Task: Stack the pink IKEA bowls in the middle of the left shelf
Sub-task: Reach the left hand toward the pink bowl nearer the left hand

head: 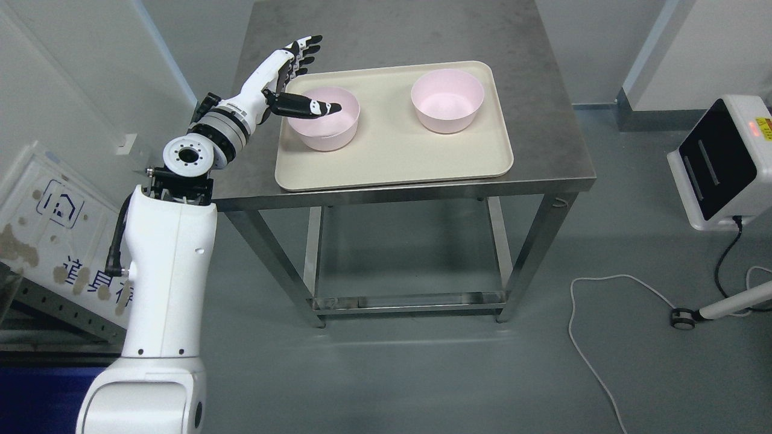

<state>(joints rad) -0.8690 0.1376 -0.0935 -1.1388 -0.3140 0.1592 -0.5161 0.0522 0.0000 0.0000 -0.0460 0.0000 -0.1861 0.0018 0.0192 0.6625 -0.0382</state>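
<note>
1. Clearly the task is barely begun: both pink bowls sit apart on the beige tray [392,163] atop the steel desk [543,138], not yet stacked.
2. Left hand [295,72], upper left of the frame, is spread and grasps nothing; its thumb [310,107] reaches over the left bowl [325,123] rim, fingers [304,51] extended behind it.
3. Right bowl [447,99] stands upper centre, well apart.
4. Both bowls are upright, mouths up; being round, neither has a long axis.
5. No shelf shows.

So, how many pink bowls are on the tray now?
2. One pink bowl sits at the tray's left end, with the left hand open at its rim, thumb over it. The other bowl sits at the right end, apart. None appears hidden.
</note>
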